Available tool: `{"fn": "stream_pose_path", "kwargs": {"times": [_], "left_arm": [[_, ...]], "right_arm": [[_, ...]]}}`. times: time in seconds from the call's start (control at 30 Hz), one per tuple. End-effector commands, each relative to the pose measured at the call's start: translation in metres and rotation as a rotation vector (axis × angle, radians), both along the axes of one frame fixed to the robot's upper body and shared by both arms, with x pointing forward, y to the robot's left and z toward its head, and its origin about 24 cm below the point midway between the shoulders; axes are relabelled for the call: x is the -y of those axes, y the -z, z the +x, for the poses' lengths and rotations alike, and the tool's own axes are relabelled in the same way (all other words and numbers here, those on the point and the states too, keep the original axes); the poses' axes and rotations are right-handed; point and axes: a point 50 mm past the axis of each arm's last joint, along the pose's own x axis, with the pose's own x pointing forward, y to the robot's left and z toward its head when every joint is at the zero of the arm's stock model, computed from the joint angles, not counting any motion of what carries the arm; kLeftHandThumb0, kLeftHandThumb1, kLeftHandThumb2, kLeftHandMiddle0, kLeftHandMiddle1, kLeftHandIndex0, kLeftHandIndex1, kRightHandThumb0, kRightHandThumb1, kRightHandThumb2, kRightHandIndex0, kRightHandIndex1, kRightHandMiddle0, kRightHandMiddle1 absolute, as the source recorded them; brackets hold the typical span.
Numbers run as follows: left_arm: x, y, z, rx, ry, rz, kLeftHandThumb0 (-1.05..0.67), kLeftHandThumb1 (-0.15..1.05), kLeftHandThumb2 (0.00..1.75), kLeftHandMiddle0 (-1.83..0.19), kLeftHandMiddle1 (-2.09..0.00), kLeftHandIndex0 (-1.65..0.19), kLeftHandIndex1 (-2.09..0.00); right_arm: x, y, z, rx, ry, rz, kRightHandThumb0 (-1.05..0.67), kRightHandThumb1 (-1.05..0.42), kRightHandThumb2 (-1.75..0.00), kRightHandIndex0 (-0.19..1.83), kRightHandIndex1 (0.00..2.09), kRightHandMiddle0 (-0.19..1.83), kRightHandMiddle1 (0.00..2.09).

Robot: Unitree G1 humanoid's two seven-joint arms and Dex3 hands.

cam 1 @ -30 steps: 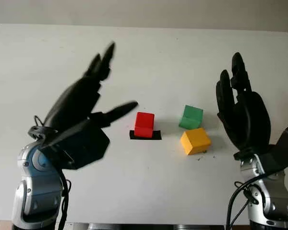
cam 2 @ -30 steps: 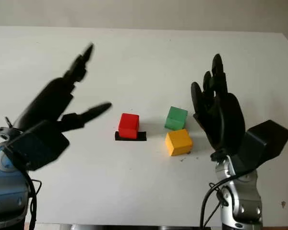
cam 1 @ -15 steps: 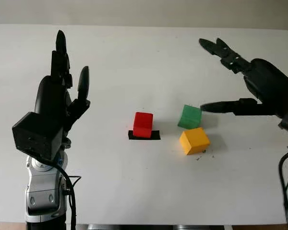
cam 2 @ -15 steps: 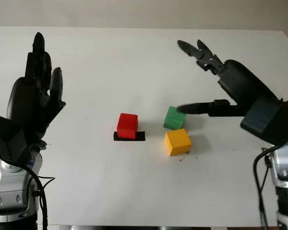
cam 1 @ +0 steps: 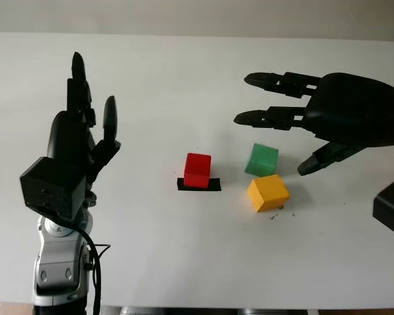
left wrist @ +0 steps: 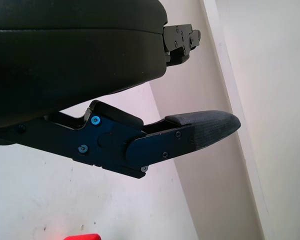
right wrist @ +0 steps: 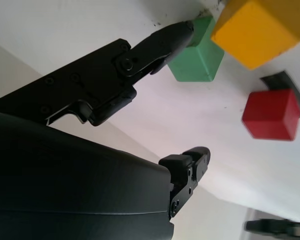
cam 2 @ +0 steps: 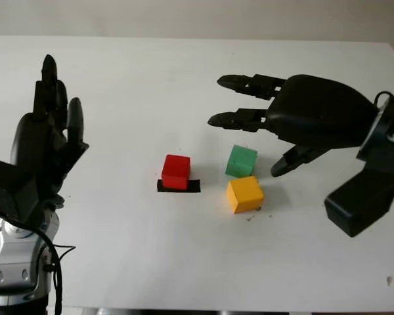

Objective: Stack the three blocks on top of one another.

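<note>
Three blocks unstacked | right hand [cam 1: 315, 131] open above green block [cam 1: 261, 159] | nothing hidden

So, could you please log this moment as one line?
right robot hand: open above green cube | left robot hand: open, raised | red cube, yellow cube: unstacked

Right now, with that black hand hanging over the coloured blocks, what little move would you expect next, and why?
Probably the right hand lowers onto the green block and closes. It is open above that block, fingers beyond it, thumb beside it. The red block sits on a black mark, a likely base; the left hand is open, off to the side.
</note>
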Motion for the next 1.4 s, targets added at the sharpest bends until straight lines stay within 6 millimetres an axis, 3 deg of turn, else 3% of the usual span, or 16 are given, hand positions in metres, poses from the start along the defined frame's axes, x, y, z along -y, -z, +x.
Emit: {"fn": "stream_pose_path", "kwargs": {"times": [0.0, 0.13, 0.47, 0.77, 1.37], "left_arm": [[0.001, -0.002, 0.001, 0.004, -0.007, 0.015, -0.76, 1.05, 0.64, 0.18, -0.05, 0.17, -0.04], [0.003, -0.002, 0.002, 0.003, -0.009, 0.034, -0.77, 1.05, 0.64, 0.18, -0.05, 0.16, -0.04], [0.004, 0.000, 0.002, 0.004, -0.015, 0.054, -0.73, 1.05, 0.66, 0.17, -0.06, 0.16, -0.05], [0.007, 0.002, 0.002, 0.017, -0.010, 0.105, -0.73, 1.05, 0.67, 0.14, -0.06, 0.12, -0.07], [0.008, 0.001, -0.001, -0.002, -0.006, 0.134, -0.75, 1.05, 0.67, 0.14, -0.06, 0.14, -0.06]], "right_arm": [[0.003, -0.003, -0.002, 0.021, -0.035, -0.027, -0.55, -0.82, -0.07, 0.16, 0.09, 0.47, 0.15], [0.002, 0.004, -0.003, 0.025, -0.097, -0.050, -0.42, -0.86, -0.07, 0.19, 0.08, 0.48, 0.14], [0.001, 0.023, -0.006, -0.016, -0.200, -0.098, -0.54, -0.87, -0.06, 0.16, 0.05, 0.46, 0.11], [-0.004, 0.036, -0.008, -0.051, -0.245, -0.132, -0.47, -0.86, -0.05, 0.20, 0.07, 0.51, 0.13], [-0.014, 0.055, 0.001, -0.026, -0.319, -0.212, -0.51, -0.89, -0.06, 0.21, 0.06, 0.54, 0.16]]}}
